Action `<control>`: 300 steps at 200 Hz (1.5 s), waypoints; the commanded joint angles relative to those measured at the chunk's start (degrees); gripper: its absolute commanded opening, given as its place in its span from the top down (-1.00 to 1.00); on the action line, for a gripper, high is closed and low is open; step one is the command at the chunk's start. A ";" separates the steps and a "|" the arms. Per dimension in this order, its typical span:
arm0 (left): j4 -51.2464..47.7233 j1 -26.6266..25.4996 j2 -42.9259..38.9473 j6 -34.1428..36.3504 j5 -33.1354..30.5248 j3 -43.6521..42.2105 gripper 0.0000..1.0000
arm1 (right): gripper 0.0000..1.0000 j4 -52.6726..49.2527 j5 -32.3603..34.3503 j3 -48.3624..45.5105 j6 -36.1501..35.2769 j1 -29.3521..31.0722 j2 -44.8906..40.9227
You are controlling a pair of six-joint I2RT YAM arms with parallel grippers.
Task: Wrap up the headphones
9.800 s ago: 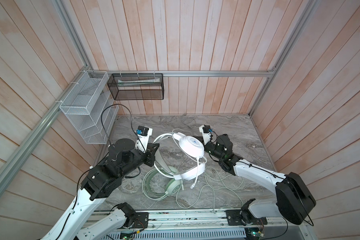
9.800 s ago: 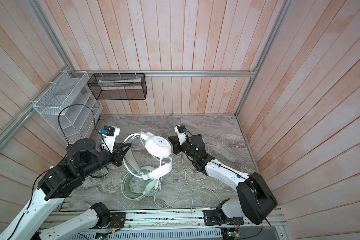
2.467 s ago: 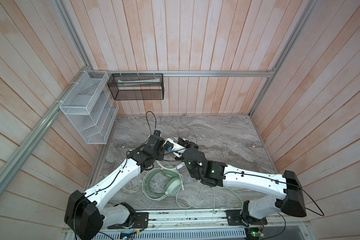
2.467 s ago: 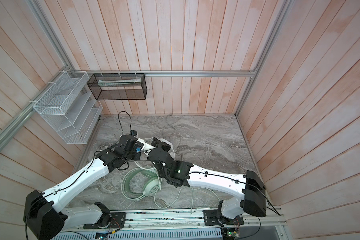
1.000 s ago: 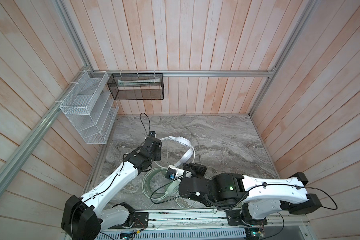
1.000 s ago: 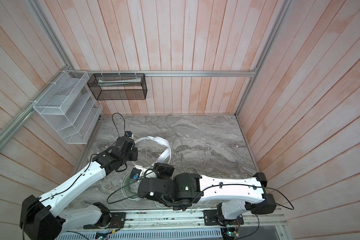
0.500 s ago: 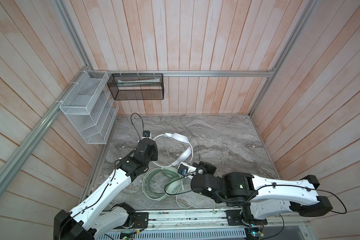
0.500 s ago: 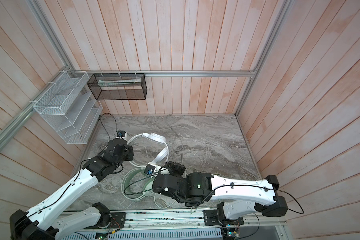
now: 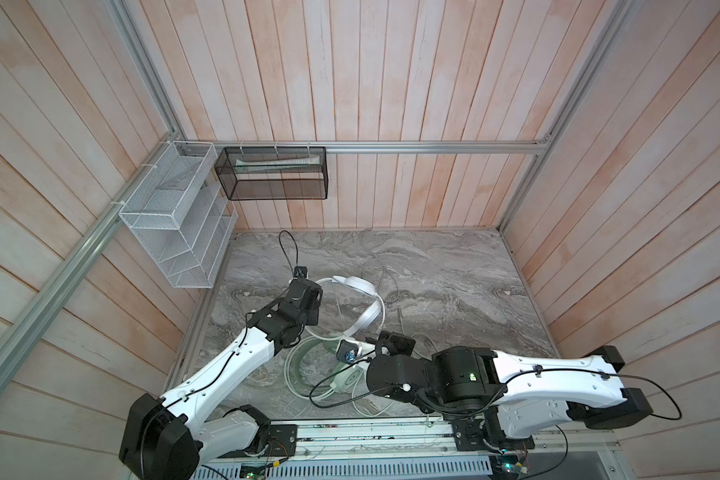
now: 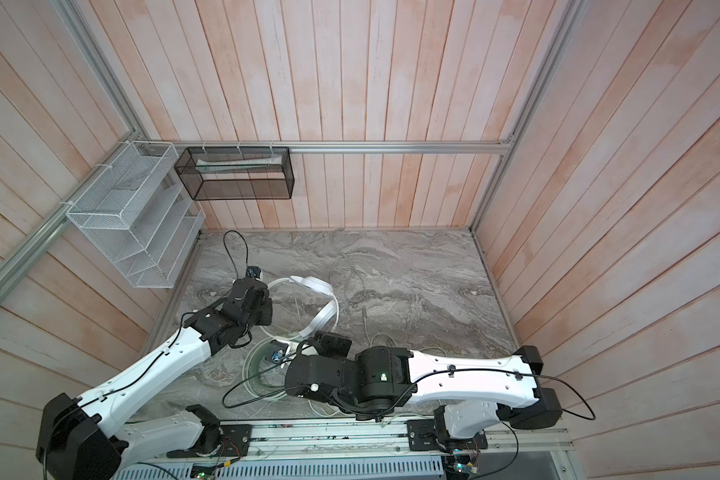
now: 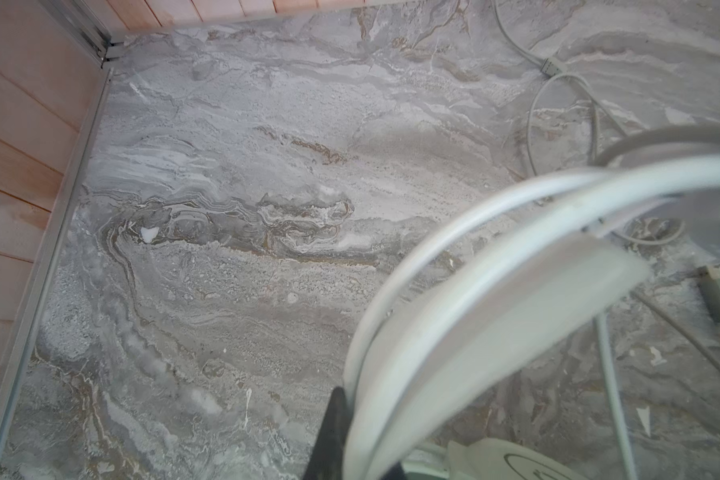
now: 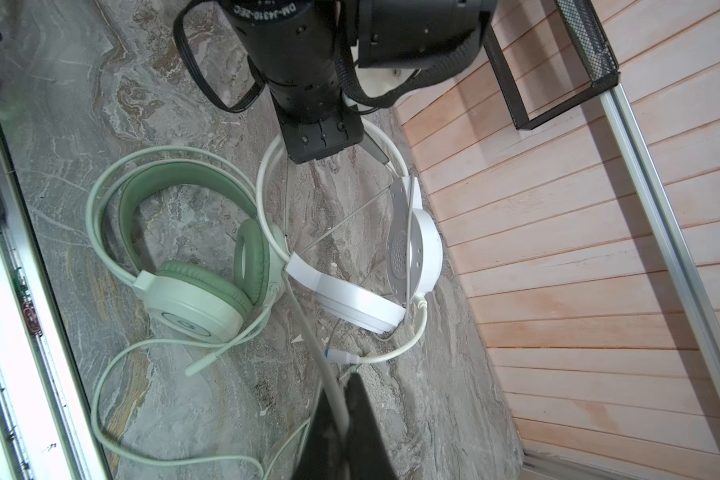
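Observation:
The white headphones stand tilted on the marble at centre left. My left gripper is shut on their thin headband, with one dark finger beside it. The mint green headphones lie flat nearer the front, touching the white band. My right gripper is shut on a pale cable that runs up to the white headset. A white plug lies just past its tips.
A white wire rack hangs on the left wall and a black mesh basket on the back wall. Loose cable loops lie behind the white headset. More mint cable curls by the front rail.
Over the last second the right gripper has shifted a little along the front with the cable still in it. The left gripper keeps its hold on the white band, barely moved.

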 commanded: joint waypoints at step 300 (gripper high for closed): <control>2.05 -7.38 1.67 3.82 5.25 2.40 1.00 | 1.00 22.33 -19.83 10.05 -21.44 -16.58 -0.10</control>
